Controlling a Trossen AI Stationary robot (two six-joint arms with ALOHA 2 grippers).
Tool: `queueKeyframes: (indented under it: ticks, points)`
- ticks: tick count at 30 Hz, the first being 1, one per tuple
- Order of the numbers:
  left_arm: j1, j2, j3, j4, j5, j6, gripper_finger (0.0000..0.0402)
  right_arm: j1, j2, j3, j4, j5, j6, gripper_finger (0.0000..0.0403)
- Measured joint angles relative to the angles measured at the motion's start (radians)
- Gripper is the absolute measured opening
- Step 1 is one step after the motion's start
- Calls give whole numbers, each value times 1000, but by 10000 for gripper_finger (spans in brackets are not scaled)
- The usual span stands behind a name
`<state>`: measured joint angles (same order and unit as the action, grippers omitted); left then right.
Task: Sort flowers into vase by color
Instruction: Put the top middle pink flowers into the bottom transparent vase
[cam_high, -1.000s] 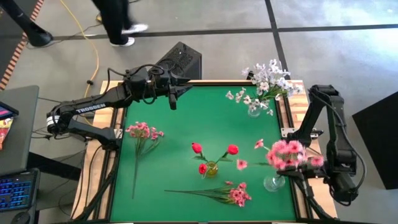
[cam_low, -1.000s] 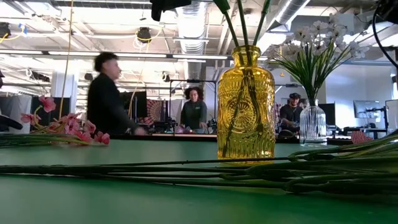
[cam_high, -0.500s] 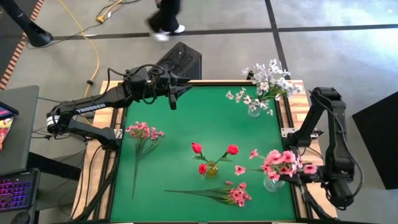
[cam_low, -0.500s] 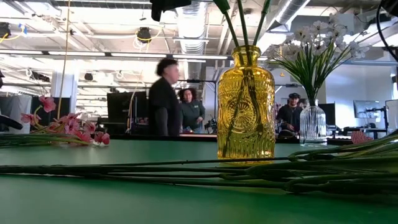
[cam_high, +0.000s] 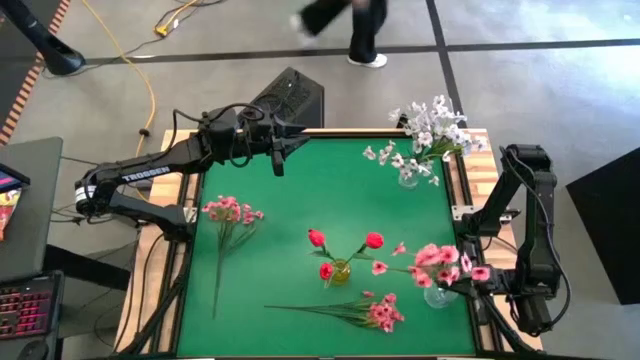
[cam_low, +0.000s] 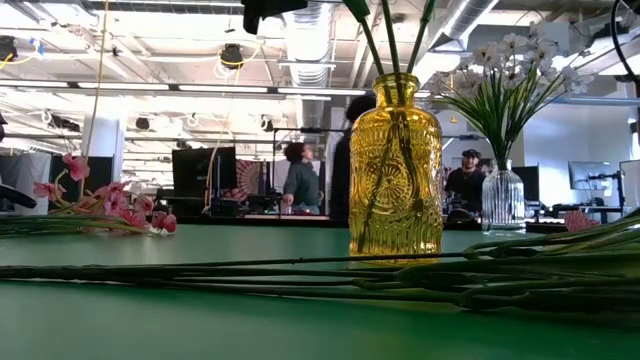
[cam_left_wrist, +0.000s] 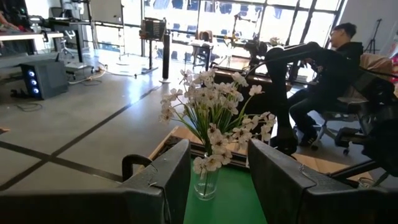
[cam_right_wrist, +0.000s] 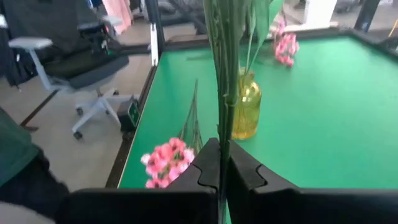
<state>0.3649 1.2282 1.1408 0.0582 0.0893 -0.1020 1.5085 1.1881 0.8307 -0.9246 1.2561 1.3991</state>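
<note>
My right gripper (cam_right_wrist: 222, 163) is shut on a bunch of pink flowers (cam_high: 440, 262), which stands over a clear vase (cam_high: 437, 296) at the table's near right. Whether the stems reach into the vase is hidden by the blossoms. A yellow vase (cam_high: 340, 271) mid-table holds red flowers (cam_high: 345, 243). White flowers (cam_high: 428, 128) stand in a clear vase (cam_high: 408, 180) at the far right. Two pink sprays lie flat on the green table, one at the left (cam_high: 228, 212) and one near the front edge (cam_high: 380, 313). My left gripper (cam_high: 277, 152) hangs open above the far edge. My right gripper pinches the bunch's green stems (cam_right_wrist: 222, 140) between its two fingers. The fingers come about level from the table's right side and lie across the stems. The stems rise upright from the hold. Their lower ends are hidden below the fingers.
The lying spray's long stems (cam_low: 400, 275) stretch across the table's front. A dark box (cam_high: 290, 97) sits beyond the far edge. People stand and sit in the room behind the table. Bare green cloth (cam_high: 330, 185) lies between the left spray and the white flowers.
My right gripper has sunk toward the clear vase at the near right, carrying the pink bunch down and toward the near edge. The stems stay in its hold. A person has walked past beyond the table's far side.
</note>
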Motion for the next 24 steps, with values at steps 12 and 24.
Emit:
queueKeyframes:
  ticks: [12,24]
  points:
    - [0,0,0,0,0,0,148,0,-5,0,2,-54,27,63]
    - [0,0,0,0,0,3,148,-6,-96,0,15,-176,45,154]
